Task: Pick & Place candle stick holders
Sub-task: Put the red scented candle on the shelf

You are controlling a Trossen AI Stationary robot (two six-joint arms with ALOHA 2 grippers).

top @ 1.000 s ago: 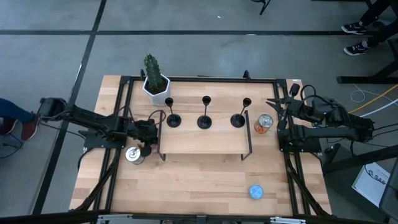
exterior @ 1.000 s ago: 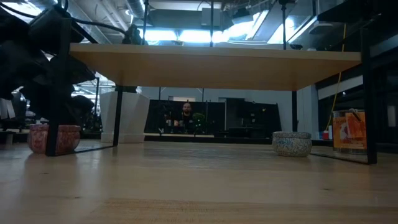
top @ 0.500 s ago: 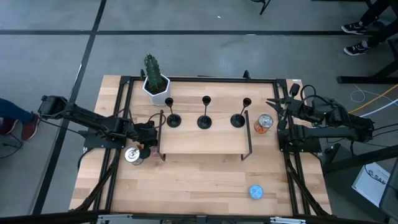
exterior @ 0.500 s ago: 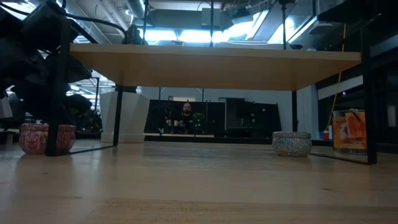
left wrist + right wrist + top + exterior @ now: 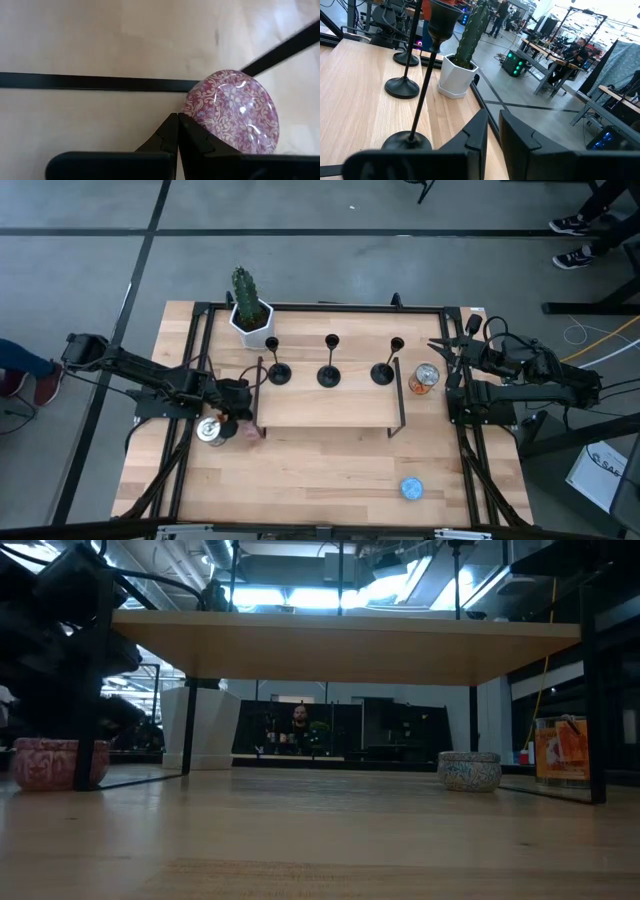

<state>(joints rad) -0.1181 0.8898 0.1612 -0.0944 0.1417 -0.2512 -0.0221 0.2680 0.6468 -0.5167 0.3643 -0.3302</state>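
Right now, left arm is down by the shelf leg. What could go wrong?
The left gripper, shut and empty, sits against the pink tin; it may shove the tin further instead of reaching a holder. It is also close to the shelf leg and could snag it, shaking the three holders above.

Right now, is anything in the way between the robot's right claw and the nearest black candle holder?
Nothing visible blocks it. The right gripper sits beside the shelf, and the nearest candle stick holder stands on it just past the shelf's black frame. An orange can stands close by on the table, off to the side of that path.
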